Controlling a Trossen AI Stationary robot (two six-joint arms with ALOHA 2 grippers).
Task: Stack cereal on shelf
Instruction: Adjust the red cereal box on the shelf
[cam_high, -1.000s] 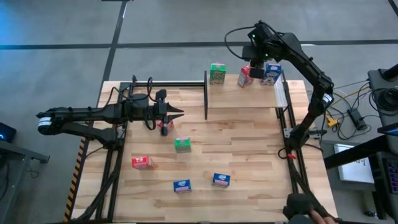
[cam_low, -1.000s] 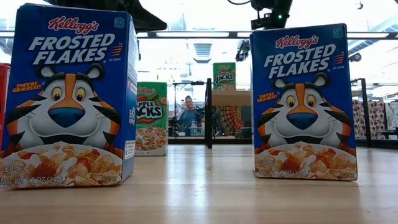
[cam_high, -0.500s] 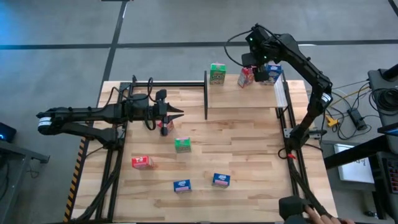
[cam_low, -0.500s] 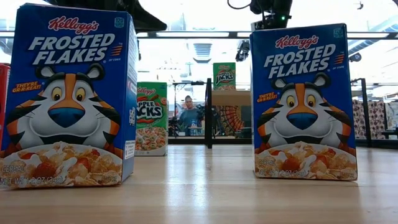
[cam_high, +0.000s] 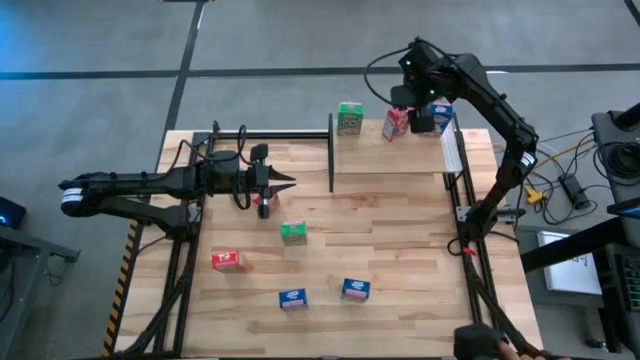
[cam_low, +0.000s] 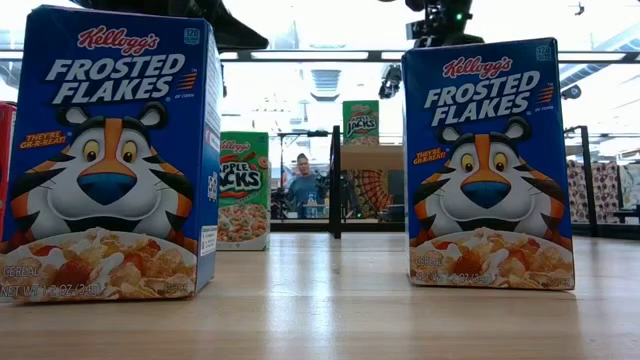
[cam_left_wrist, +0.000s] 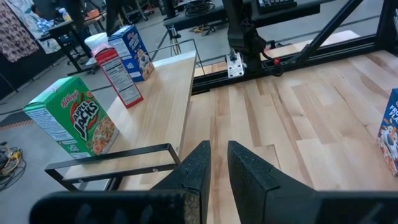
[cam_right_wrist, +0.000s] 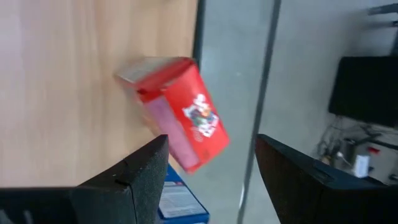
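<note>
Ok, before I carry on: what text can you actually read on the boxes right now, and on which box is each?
"Kellogg's FROSTED FLAKES", "THEY'RE GR-R-REAT!": near left blue box, low view.
The same wording: near right blue box.
"JACKS", partly hidden: green box on the table behind them.
"JACKS": green box on the shelf.
"Kellogg's APPLE JACKS": green box in the left wrist view.
Red box in the right wrist view: blurred, unreadable.
High view labels: too small.

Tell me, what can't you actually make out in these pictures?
- Red box by the left gripper: high view, partly under the arm; touching or not is unclear.
- Blue box on the shelf: high view, partly covered by the open right gripper.
- Red box on the shelf: right wrist view, label blurred.
- Person behind the table: low view, too small.
</note>
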